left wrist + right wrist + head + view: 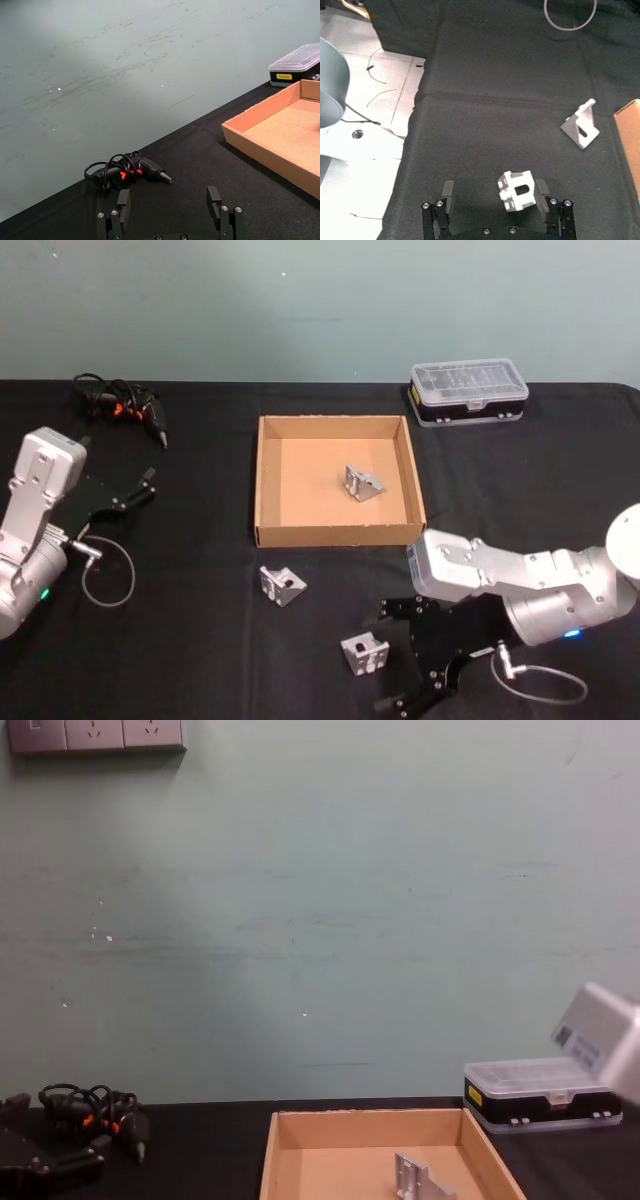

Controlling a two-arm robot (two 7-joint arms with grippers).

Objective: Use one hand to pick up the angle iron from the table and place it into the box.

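An angle iron (518, 190) on the table (495, 75) is just ahead of the spread right gripper's fingertips; open cloth lies toward the front edge. The left gripper (169, 202) is parked, spread.

Lab bench, black table (200, 660), wall sockets (95, 735)

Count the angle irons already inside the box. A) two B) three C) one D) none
C: one angle iron lies in the box; a second angle iron and a third angle iron, by the open right hand, sit on the table.
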